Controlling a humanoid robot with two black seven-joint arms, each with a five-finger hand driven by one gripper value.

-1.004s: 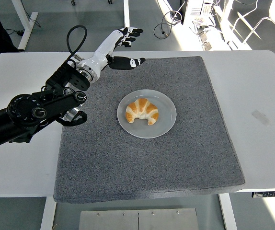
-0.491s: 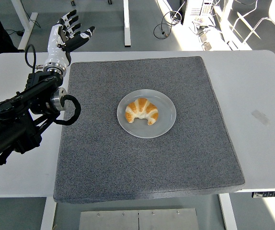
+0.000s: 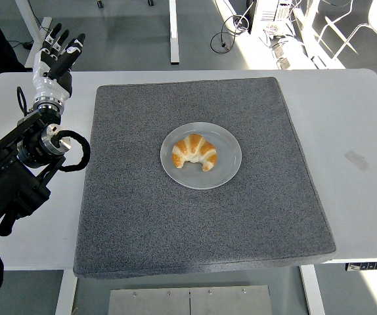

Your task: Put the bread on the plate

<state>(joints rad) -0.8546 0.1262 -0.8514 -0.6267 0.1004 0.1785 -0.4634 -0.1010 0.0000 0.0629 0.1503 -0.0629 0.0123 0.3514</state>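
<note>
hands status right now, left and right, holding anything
Left hand: open, fingers spread, holding nothing, at the table's far left.
Right hand: not in view.

No text, label, brand, number or sign is legible anywhere in view.

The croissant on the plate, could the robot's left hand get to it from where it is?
Probably yes. The left hand is open, off the mat's far left corner, and nothing stands on the grey mat between it and the croissant on the plate.
</note>
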